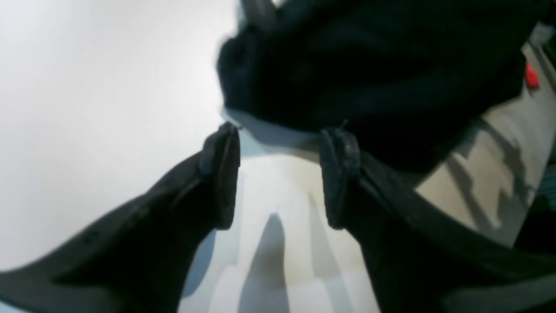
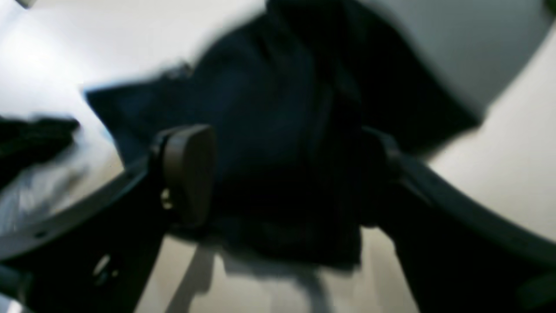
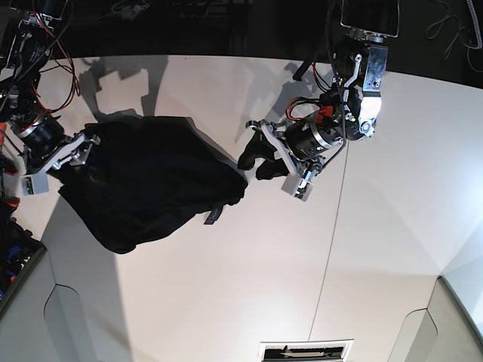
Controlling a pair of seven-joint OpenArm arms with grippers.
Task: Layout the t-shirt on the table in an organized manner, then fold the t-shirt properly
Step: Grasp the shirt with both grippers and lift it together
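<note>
Two grippers released, t-shirt (image 3: 147, 185) bunched on the left part of the table (image 3: 249, 264).

The black cloth lies as a rumpled heap, not spread flat. Left gripper (image 1: 278, 174) hovers just off the heap's right edge; its jaws stand apart with bare white table between them and nothing grasped. Right gripper (image 2: 282, 174) sits at the heap's far left corner, jaws wide with dark cloth between the pads; the wrist view is blurred, so contact with the fabric is unclear. A thin seam (image 3: 330, 249) crosses the table right of centre.
</note>
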